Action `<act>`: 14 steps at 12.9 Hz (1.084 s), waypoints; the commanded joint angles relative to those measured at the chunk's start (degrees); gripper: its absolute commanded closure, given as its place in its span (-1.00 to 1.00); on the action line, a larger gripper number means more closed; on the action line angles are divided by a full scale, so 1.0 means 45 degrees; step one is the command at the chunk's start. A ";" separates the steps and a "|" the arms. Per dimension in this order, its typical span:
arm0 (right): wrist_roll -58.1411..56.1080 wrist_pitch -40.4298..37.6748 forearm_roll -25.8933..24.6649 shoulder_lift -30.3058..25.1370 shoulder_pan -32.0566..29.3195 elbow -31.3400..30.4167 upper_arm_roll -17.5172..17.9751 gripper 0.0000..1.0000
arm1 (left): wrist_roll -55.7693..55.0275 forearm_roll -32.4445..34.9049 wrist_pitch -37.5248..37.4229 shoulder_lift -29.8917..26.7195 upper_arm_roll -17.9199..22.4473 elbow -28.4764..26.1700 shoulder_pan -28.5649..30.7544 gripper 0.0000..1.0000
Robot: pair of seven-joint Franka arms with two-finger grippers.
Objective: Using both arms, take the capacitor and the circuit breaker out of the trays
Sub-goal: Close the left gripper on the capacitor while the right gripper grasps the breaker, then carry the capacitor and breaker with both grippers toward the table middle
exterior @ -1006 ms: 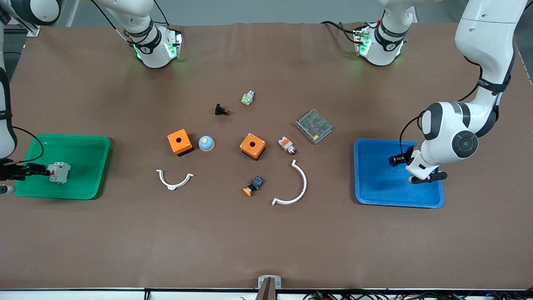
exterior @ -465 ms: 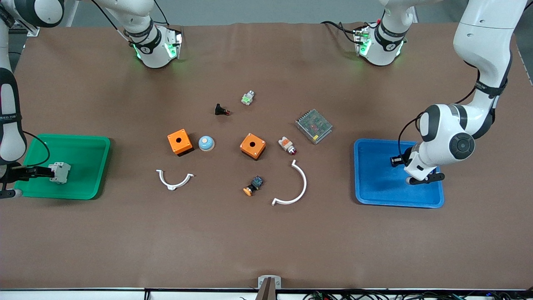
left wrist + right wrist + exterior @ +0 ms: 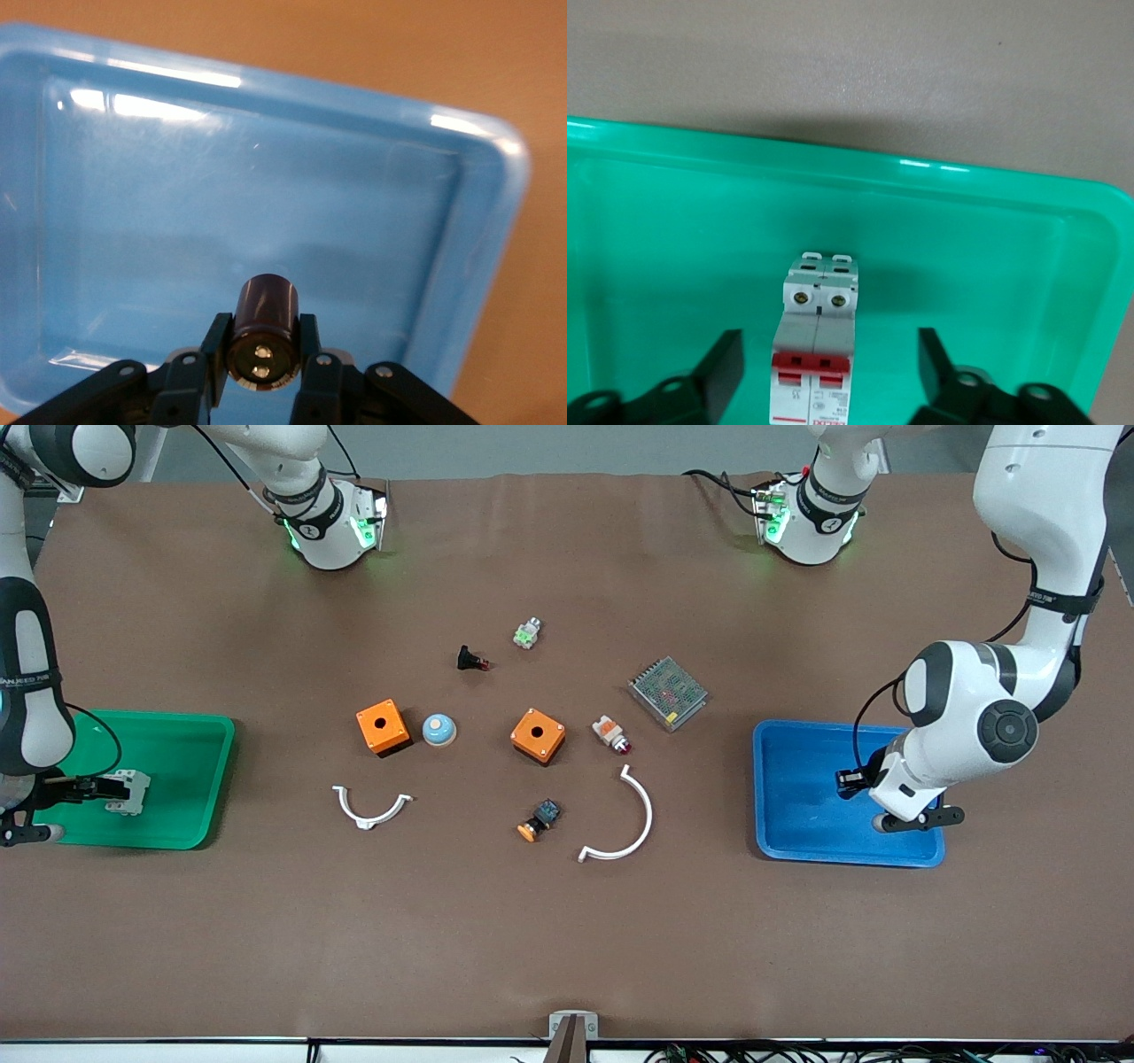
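Grasp step. Left hand (image 3: 262, 372) pinches capacitor (image 3: 264, 329) over blue tray (image 3: 496, 221); next, lift clear of the rim. Right hand (image 3: 828, 372) spread astride breaker (image 3: 816, 354), which stands in green tray (image 3: 1028, 190); fingers (image 3: 722, 372) not touching. Needs squeeze, then lift.

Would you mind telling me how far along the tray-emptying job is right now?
Nothing is out yet. In hand: the left gripper is shut on the capacitor over the blue tray. The right gripper straddles the circuit breaker in the green tray, not clamped. Left: gripping the breaker, lifting both out.
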 commanded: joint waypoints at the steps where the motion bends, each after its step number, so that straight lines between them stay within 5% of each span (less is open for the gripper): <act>1: 0.0350 0.0089 -0.0234 -0.0086 -0.0087 -0.0126 0.0127 -0.43 | -0.1194 0.0081 -0.1011 0.0007 -0.0109 0.1281 -0.0531 0.94; 7: 0.0350 -0.0106 -0.0234 -0.0164 -0.0010 -0.0126 0.0127 0.42 | -0.4905 0.0042 -0.1559 0.0865 -0.0109 0.3293 -0.2523 0.95; 14: 0.0370 -0.3753 -0.0351 -0.1937 0.1335 0.1144 0.0146 0.55 | -0.9455 0.0101 -0.1559 0.2973 -0.0070 0.5695 -0.4926 0.97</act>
